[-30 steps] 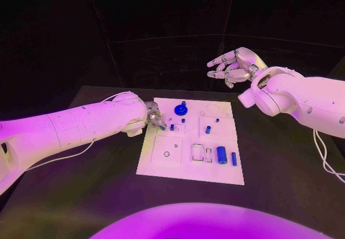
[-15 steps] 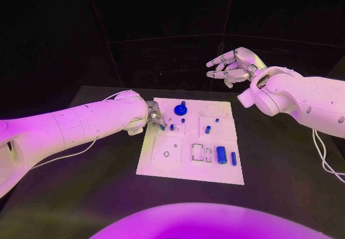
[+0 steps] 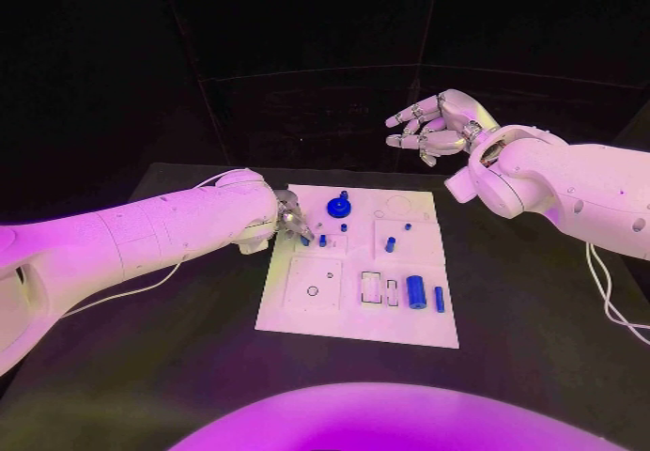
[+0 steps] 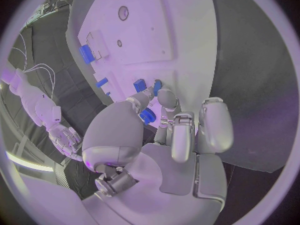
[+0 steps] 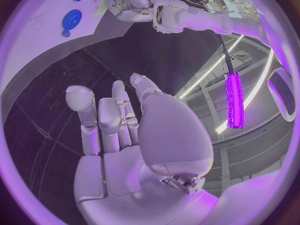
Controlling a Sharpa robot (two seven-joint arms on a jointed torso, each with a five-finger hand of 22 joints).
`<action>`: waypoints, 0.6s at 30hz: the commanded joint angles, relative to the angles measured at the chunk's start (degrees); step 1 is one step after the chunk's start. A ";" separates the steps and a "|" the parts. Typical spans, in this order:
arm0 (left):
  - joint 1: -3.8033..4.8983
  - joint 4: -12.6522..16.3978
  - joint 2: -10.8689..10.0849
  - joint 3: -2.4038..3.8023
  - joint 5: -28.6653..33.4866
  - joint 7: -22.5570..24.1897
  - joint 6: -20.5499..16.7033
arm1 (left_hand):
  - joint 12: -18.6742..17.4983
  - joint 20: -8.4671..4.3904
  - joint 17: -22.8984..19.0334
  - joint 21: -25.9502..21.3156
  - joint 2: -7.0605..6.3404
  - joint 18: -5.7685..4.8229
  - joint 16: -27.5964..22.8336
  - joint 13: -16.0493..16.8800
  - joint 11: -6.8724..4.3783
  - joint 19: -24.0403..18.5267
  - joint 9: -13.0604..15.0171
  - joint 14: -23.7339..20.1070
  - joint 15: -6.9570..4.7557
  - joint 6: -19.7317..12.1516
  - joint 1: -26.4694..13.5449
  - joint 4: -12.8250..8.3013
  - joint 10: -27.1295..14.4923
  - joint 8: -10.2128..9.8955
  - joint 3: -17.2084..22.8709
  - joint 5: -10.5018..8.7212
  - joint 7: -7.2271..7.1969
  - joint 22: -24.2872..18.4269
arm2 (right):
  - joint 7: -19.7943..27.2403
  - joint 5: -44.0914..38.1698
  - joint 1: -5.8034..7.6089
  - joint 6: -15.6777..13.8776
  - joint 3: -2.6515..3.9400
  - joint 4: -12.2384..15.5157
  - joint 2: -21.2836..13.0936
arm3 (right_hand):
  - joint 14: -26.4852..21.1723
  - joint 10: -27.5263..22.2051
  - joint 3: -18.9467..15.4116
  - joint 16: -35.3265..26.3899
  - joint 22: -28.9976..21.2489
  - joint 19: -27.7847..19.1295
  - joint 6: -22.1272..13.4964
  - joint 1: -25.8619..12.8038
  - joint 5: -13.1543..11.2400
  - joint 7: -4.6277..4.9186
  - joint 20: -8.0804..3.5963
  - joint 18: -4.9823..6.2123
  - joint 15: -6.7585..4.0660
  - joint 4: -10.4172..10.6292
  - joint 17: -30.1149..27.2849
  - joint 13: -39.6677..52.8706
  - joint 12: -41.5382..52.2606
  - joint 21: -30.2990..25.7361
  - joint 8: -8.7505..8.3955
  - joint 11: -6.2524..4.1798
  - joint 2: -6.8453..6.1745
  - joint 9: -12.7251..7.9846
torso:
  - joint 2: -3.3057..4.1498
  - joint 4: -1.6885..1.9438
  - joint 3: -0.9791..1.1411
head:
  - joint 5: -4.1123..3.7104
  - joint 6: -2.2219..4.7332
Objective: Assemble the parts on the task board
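Task board (image 3: 355,310) lies flat mid-table, its near half carrying a thick blue cylinder (image 3: 417,292) with a thin blue pin (image 3: 439,299) just beside it, right of a rectangular slot. Further back, the left hand (image 3: 290,222) sits at the board's left edge, fingers curled down around a small blue part (image 4: 147,116); whether it is actually gripped cannot be told. At the far end a round blue knob (image 3: 339,207) stands on the board, and the right hand (image 3: 436,128) hovers raised beyond the far right corner, fingers spread, holding nothing.
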 commanded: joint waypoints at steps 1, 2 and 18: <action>-0.27 -0.06 -0.03 -0.22 -0.17 -1.49 1.59 | 0.21 -0.26 15.10 0.28 -0.14 -0.53 0.18 0.13 0.05 0.40 -0.07 5.95 -0.43 0.52 -0.98 0.11 0.57 0.38 -0.69 0.09 -0.16 0.13 | 0.31 -0.06 0.12 0.52 0.04 0.00 0.00 | 0.36 0.40 0.41 -0.17 -0.05 0.23 -0.06 -0.08 0.23 -0.16 0.05 0.69 -0.07 -0.04 0.01 -0.07 0.09 -0.23 0.13 -0.15 -0.30 -0.04 | -0.04 0.07 -0.03 | -0.06 -0.01; -0.27 -0.05 -0.04 -0.22 -0.17 -1.53 1.51 | 0.25 -0.28 15.10 0.35 -0.27 -0.55 0.18 0.17 0.04 0.44 -0.07 5.95 -0.45 0.61 -1.18 0.22 0.61 0.40 -0.98 0.09 -0.17 0.22 | 0.32 -0.06 0.12 0.51 0.04 0.00 -0.01 | 0.36 0.40 0.41 -0.17 -0.05 0.23 -0.06 -0.08 0.23 -0.16 0.05 0.69 -0.07 -0.04 0.01 -0.07 0.09 -0.23 0.13 -0.15 -0.30 -0.04 | -0.04 0.07 -0.03 | -0.04 -0.01; -0.28 -0.14 -0.09 -0.21 -0.18 -1.93 0.17 | 0.87 -0.53 15.10 1.30 -1.87 -0.82 0.18 1.00 -0.13 0.99 0.08 5.95 -0.66 1.99 -8.14 5.71 1.22 1.06 -9.85 0.08 -0.38 1.45 | 0.08 -0.10 0.13 0.41 0.04 -0.13 -0.23 | 0.37 0.41 0.45 -0.23 -0.09 0.25 -0.08 -0.33 0.20 -0.14 0.05 0.69 -0.05 0.11 -0.01 -0.16 0.14 -0.28 0.13 -0.12 -0.37 -0.05 | -0.01 0.07 -0.05 | -0.10 -0.01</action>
